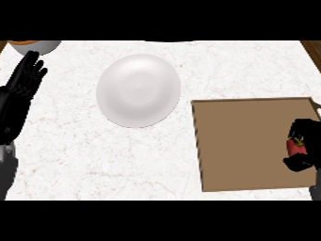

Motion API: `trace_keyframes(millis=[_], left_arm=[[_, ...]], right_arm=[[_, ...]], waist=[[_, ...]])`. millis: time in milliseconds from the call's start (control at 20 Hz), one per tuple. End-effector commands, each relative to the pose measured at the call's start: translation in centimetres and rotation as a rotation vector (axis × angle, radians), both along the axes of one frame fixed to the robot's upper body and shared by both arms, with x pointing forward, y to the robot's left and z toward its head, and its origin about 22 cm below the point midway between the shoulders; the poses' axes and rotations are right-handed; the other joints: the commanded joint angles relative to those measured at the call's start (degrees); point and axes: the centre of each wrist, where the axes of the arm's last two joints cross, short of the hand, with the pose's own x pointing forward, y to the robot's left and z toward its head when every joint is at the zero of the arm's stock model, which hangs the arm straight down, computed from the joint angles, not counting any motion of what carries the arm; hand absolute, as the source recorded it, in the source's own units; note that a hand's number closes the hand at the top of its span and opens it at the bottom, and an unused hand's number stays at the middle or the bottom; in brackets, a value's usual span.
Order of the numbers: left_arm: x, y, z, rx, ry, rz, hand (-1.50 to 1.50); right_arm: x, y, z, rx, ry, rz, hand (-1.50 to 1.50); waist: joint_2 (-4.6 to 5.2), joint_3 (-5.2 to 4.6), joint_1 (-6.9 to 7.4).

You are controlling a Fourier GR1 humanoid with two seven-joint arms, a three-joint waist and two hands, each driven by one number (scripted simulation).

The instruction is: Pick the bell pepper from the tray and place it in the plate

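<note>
So, a quick count from up top: one plate [138, 90], one tray [250, 146], one bell pepper [296, 147], and my two robot hands. There was also one bowl-looking thing [35, 45] peeking in at the far left corner, pale outside with something orange inside, mostly cut off so I couldn't tell more.

The bench [107, 160] was white marble-ish stone with faint veining, with brown wood showing past it on both sides. The plate was plain glossy white, smooth, and looked egg-shaped from my angle. It sat left of the tray, near it but not touching. The tray was a flat brown rectangle with a thin raised rim and a little handle at its far right corner.

My right robot hand [319, 143] was black and curled round the bell pepper over the tray's right edge, so only a bit of shiny red skin and a green stem showed between the fingers. Whether the pepper was off the tray or not, I couldn't tell.

My left robot hand [22, 82] was at the left edge, fingers straight and pointing up, holding nothing.
</note>
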Motion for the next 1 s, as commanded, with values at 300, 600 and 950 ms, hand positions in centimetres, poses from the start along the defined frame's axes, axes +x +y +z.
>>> trace_keyframes(millis=[300,600,950], left_arm=[[0.2,0.1,-1.1,0.010,0.002,-0.018,0.00],[0.8,-1.0,-0.2,-0.001,-0.007,-0.041,0.00],[0.8,-1.9,0.2,-0.002,0.000,-0.065,0.00]], right_arm=[[-4.0,10.4,8.6,0.245,-0.315,0.159,1.50],[-2.9,16.0,12.2,0.422,-0.433,0.259,1.50],[0.4,22.3,13.3,0.418,-0.377,0.337,1.50]], waist=[[0.79,0.74,1.31],[1.05,0.80,2.62],[1.11,0.82,2.79]])
